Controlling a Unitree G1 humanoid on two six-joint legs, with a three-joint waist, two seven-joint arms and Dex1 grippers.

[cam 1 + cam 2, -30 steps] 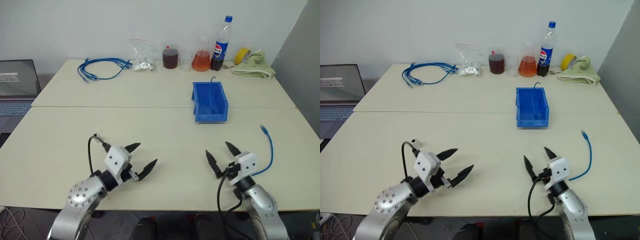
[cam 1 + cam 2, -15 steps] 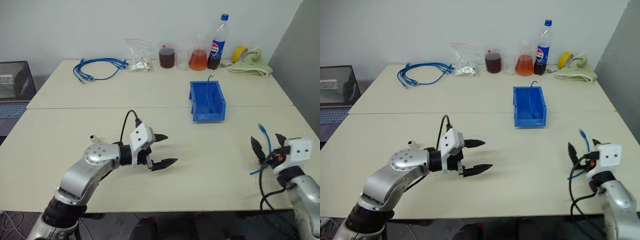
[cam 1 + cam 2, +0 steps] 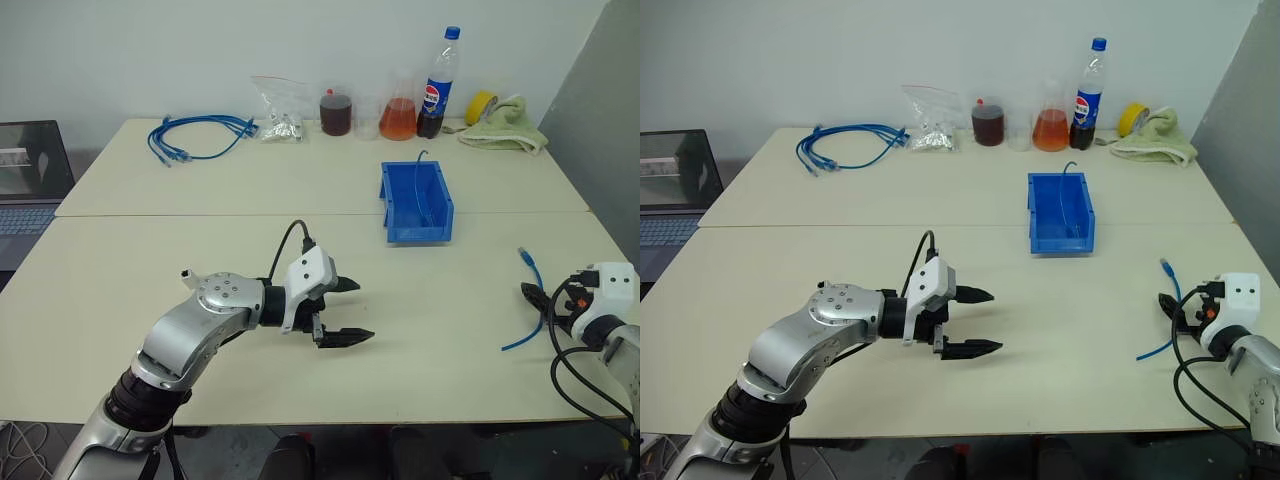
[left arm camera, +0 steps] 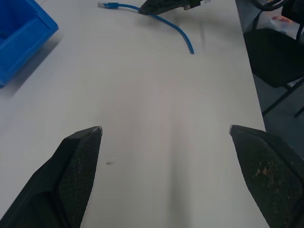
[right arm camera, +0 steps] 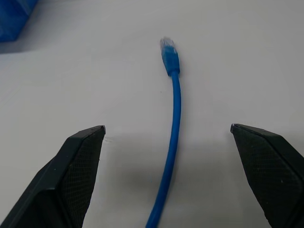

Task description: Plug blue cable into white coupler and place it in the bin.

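At 4 o'clock on the counter (image 3: 120, 250): blue cable (image 3: 529, 301) lying loose, plug end toward 12, running between the spread, empty fingers of the right gripper (image 5: 167, 156). Toward 1 o'clock, well apart: blue bin (image 3: 416, 203). Near 6 o'clock: left gripper (image 3: 346, 311) released, holding nothing, pointing toward 3 o'clock

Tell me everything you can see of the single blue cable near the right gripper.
The blue cable is one thin, short, flexible-looking lead lying flat on the cream table, in a gentle curve near its right edge. The far end carries a small blue-booted plug, pointing away from the robot and plugged into nothing. The cable runs between the open fingers of the right gripper, which do not close on it. Its near end is not clear to see.
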